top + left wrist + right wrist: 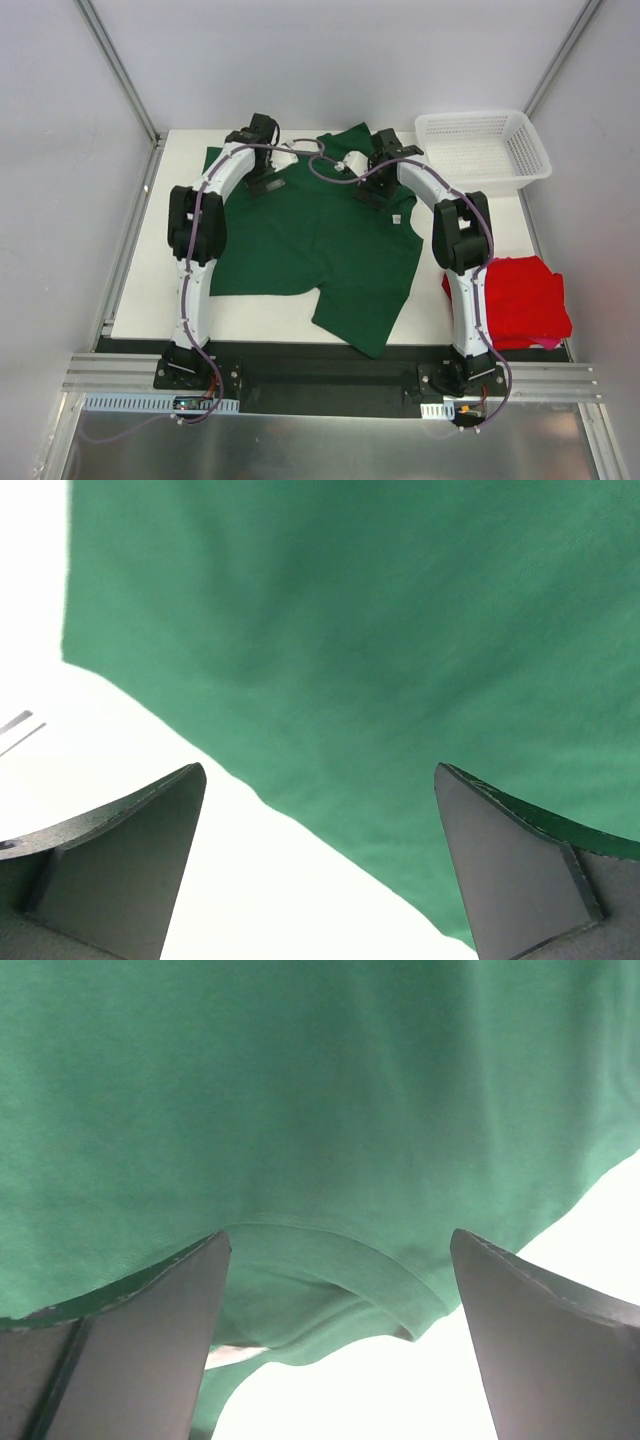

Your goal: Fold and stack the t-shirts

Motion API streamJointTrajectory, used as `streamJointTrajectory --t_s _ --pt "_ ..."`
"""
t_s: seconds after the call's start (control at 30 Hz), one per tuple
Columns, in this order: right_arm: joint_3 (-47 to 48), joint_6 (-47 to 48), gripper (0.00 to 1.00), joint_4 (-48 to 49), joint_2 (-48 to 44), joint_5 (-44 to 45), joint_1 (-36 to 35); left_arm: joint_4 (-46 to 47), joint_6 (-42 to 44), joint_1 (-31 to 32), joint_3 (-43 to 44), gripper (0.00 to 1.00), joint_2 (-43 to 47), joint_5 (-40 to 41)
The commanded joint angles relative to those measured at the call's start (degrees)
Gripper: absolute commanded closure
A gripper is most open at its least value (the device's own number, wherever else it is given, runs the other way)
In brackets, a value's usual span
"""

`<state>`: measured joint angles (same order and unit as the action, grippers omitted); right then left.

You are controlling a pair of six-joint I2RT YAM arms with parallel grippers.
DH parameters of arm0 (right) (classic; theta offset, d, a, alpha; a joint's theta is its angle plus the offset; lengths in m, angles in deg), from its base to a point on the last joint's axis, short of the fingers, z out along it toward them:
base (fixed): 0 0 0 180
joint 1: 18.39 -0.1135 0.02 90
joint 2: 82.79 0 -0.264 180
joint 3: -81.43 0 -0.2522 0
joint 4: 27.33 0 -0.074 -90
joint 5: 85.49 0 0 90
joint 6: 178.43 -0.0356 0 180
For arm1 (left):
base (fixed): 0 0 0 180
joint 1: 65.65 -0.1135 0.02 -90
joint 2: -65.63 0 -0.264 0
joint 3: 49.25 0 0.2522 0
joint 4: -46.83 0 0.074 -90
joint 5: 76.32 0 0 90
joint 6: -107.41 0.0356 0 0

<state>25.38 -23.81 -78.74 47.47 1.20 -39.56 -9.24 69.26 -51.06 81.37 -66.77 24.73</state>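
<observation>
The left gripper is spread wide with nothing between its fingers, poised over the edge of the green shirt where cloth meets the white table. The right gripper is equally wide and empty, above the shirt's ribbed collar. Whether any fingertip touches the cloth cannot be told.

There are two arms, two grippers, two shirts and one basket.

In the overhead view both grippers and wrists cover part of the green shirt's far end, and each wrist camera takes in only a patch of green. The right arm hides the left edge of the red shirt.

The green shirt is plain, spread mid-table, rumpled, one corner reaching the near edge. The red shirt is bunched at the table's near right. The white mesh basket stands far right.
</observation>
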Motion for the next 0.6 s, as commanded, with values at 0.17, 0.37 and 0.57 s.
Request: streamJointTrajectory --t_s 0.17,0.37,0.57 --pt "4.9 0.8 0.04 4.2 -0.4 7.1 0.3 0.9 2.7 -2.4 7.1 0.01 4.5 2.0" --pt "8.5 1.6 0.04 3.3 2.8 9.0 0.5 1.3 5.8 -4.7 9.9 0.01 -2.2 2.9" --pt "8.2 3.5 0.04 1.8 2.9 9.6 1.0 1.3 7.1 -5.9 7.4 0.01 -3.3 2.9"
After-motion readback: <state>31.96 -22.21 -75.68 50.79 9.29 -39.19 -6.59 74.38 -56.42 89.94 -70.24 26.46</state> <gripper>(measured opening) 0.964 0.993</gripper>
